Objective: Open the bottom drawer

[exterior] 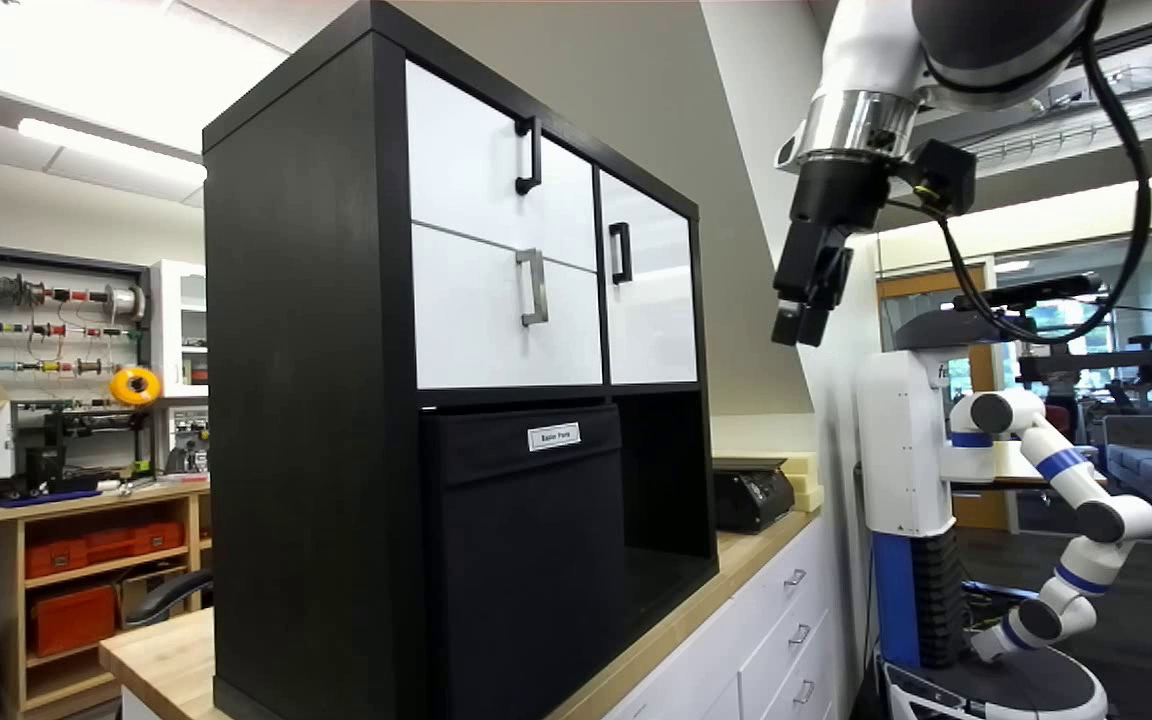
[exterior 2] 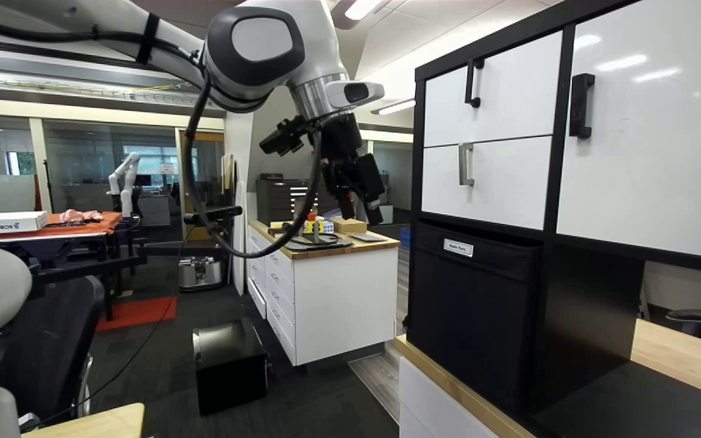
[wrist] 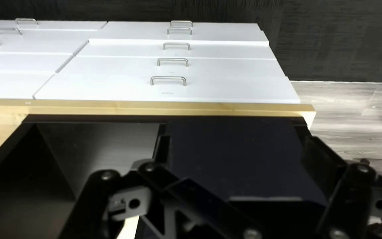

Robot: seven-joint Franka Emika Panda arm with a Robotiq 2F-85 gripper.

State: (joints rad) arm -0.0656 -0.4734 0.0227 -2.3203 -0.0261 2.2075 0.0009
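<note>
A wood counter (exterior: 161, 643) holds up the black cabinet (exterior: 296, 400), maybe for easy reach. The bottom drawer (exterior: 466, 320) sits in the cabinet's left part, under the top drawer (exterior: 466, 140), and looks closed. Its front faces out; its long way runs level, left to right. The gripper (exterior 2: 361, 210) hangs in front, well apart, pointing mostly down, spread wide and holding nothing, likely to fit around the grey handle (exterior: 540, 288), which stands up and down.
</note>
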